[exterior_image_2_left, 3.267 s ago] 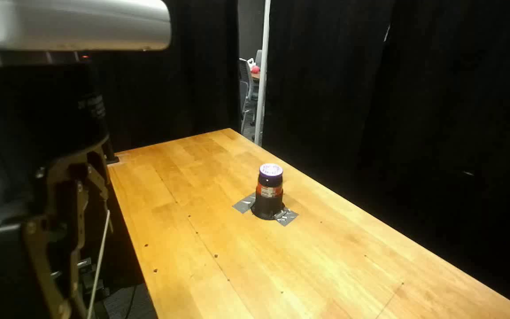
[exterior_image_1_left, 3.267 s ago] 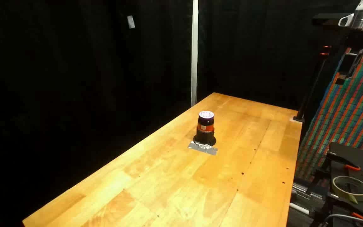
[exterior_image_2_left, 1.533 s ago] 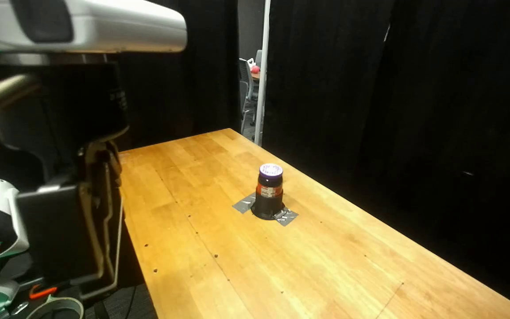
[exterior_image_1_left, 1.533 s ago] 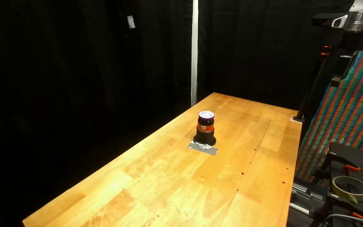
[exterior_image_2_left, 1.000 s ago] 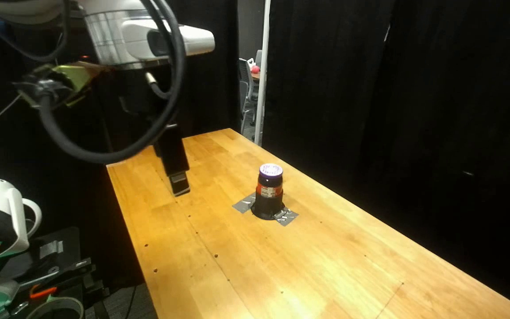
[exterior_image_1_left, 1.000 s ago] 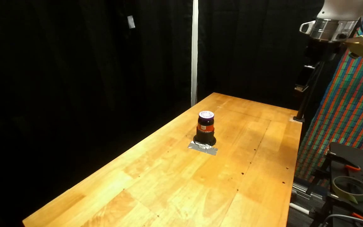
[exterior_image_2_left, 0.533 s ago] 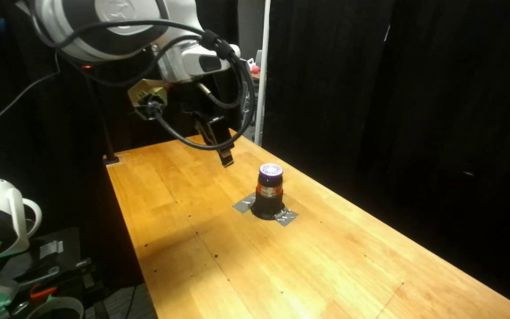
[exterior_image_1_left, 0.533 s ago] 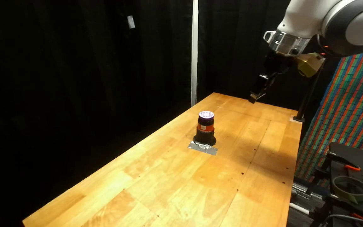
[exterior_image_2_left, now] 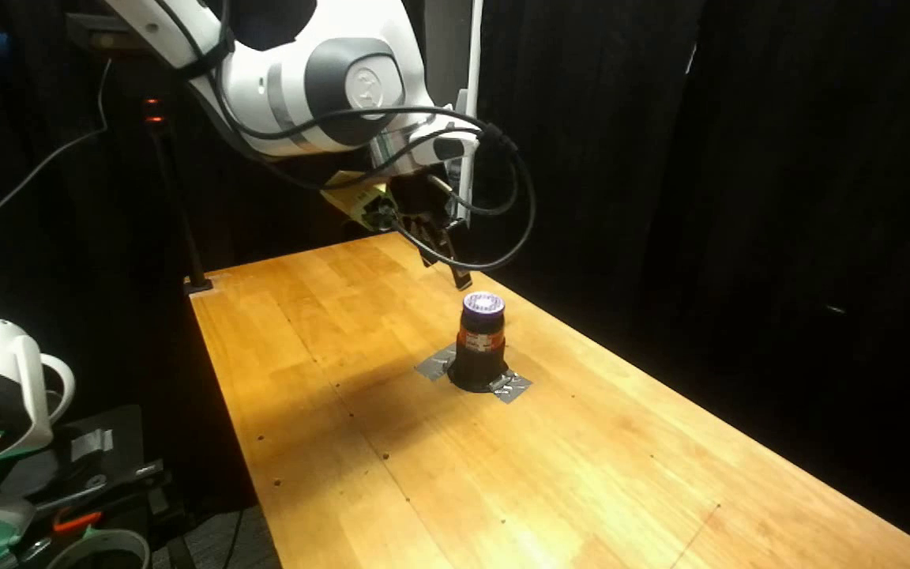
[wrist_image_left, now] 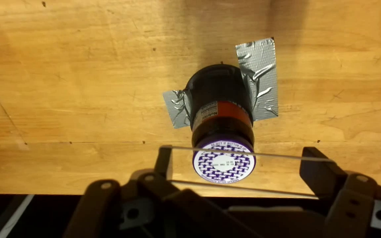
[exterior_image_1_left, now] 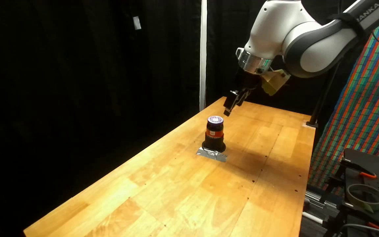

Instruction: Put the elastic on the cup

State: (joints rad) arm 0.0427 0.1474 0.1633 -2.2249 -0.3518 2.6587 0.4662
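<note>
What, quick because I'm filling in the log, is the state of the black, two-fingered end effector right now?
Black, two-fingered end effector: open, jaws well apart, with the thin, pale elastic loop stretched between them, not clamped.

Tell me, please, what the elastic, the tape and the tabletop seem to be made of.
Elastic: probably rubber, matte tan, judging by its taut strands across the open claw.
Tape: likely cloth-backed plastic, silvery, with shiny creases and a fine weave.
Tabletop: wood, by its grain; a soft sheen suggests varnish.

Cup (exterior_image_1_left: 214, 133) upright on wooden table (exterior_image_1_left: 176, 191), grey tape (exterior_image_1_left: 211, 155) at base; tilted hand (exterior_image_1_left: 233, 108) hovers near, apart.
</note>
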